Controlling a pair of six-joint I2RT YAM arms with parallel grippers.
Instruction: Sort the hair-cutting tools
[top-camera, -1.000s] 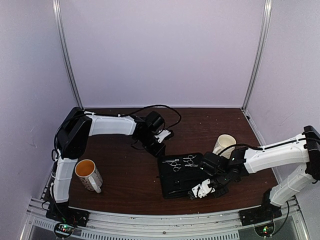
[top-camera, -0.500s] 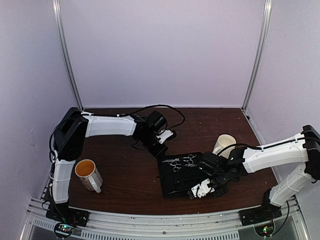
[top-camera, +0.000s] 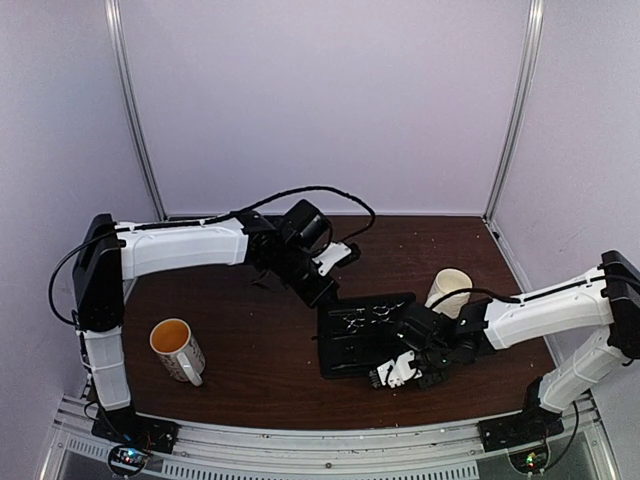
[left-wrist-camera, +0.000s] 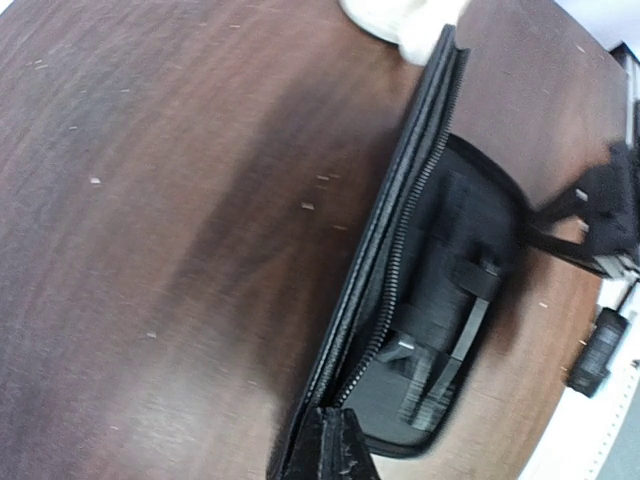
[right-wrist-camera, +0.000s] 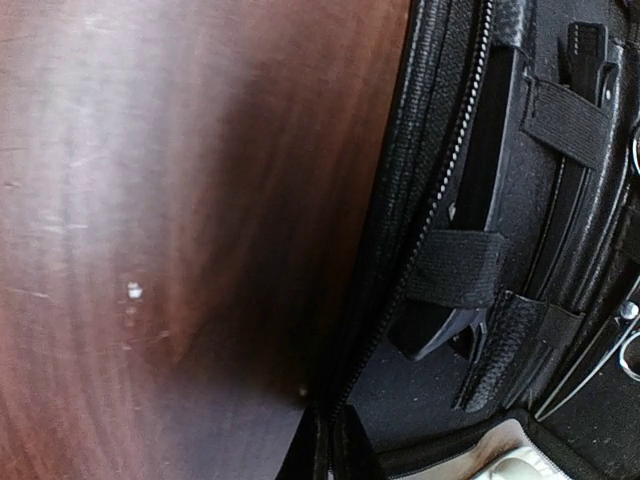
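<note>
— Left fingers are pinched shut on the case rim, and so are the right fingers.
— We see scissors and a clip inside it.

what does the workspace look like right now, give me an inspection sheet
surface: dark wooden table, a few pale specks.
job's things: black hair clip under elastic straps inside the open black case; silver scissors further in.
clutter: upright mug with orange inside, near left; cream mug right of the case.
grippers: left end effector and right end effector each appear pinched on the case's zipper edge.
cables: black cable arcs over the left arm.
surroundings: pale walls, metal uprights.
</note>
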